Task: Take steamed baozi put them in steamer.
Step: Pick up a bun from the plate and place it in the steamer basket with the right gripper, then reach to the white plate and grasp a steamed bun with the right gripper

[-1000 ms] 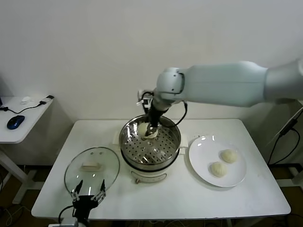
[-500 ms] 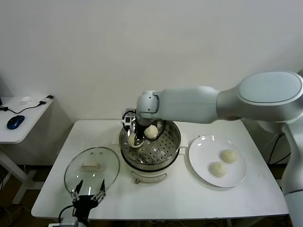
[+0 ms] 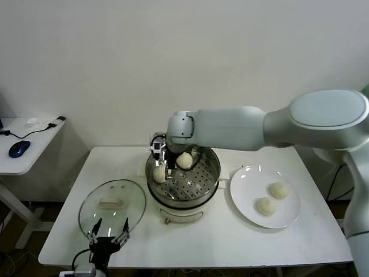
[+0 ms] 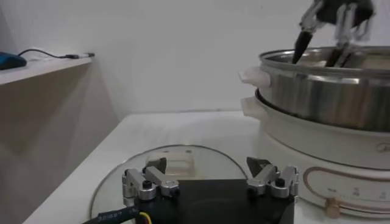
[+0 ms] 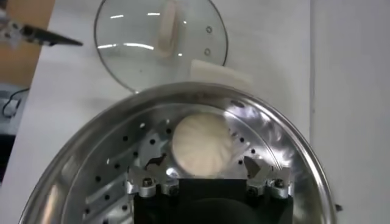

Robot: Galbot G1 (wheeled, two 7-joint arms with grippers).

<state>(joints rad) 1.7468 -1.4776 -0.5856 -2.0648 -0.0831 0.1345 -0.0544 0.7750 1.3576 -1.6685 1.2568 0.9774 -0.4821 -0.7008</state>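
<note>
The steamer stands mid-table, and two baozi lie on its perforated tray, one at the left and one at the back. My right gripper hangs inside the steamer over the left baozi. In the right wrist view this baozi rests on the tray between the spread fingers of the right gripper, which is open. Two more baozi lie on the white plate. My left gripper is parked open at the table's front left.
The glass lid with its white handle lies flat left of the steamer, under the left gripper. The steamer wall is close beside it. A side desk with a blue mouse stands at the far left.
My right gripper came down at the left side of the steamer with a baozi. That baozi now lies on the tray there between open fingers. The left arm has not moved.
</note>
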